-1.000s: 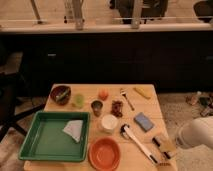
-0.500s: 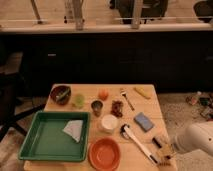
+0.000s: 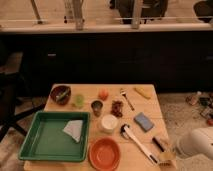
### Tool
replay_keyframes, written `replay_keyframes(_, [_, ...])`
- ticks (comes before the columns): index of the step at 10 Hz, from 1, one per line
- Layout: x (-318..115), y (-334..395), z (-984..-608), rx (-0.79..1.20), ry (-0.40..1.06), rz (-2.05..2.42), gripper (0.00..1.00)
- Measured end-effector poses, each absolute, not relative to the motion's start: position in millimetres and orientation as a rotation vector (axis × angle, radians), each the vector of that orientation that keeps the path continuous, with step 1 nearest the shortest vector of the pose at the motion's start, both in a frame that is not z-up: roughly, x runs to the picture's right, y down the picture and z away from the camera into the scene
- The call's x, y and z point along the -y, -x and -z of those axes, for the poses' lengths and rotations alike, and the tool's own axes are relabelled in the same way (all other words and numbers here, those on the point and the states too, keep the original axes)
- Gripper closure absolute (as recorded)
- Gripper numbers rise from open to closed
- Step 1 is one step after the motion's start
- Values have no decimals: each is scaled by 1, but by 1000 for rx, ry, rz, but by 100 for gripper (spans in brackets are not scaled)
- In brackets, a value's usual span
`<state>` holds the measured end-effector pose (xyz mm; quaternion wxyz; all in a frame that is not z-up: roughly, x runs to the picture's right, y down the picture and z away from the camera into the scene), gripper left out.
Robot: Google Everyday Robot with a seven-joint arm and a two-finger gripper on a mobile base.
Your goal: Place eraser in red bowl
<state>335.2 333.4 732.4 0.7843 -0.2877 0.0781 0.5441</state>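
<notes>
Beside my gripper (image 3: 173, 154), at the tabletop (image 3: 156, 107) edge, lies the eraser (image 3: 162, 147); I cannot tell whether I hold it. I judge grasping comes next; then, lift it across the brush (image 3: 140, 147) to the red bowl (image 3: 104, 153) beyond.

Orange-tinged red bowl (image 3: 104, 152) at six o'clock; tan eraser (image 3: 162, 150) (black strip along one side) at four o'clock, the gripper (image 3: 173, 153) beside it seemingly whitish.

Red bowl (image 3: 104, 153) at front, eraser (image 3: 161, 146) right (claw (image 3: 170, 155) beside)
</notes>
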Motion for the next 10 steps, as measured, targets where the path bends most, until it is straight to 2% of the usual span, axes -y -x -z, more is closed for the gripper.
replay_keyframes(7, [-344, -350, -754, -139, 628, -1195, 22])
replay_keyframes(10, [-342, -348, -757, -116, 632, -1188, 49])
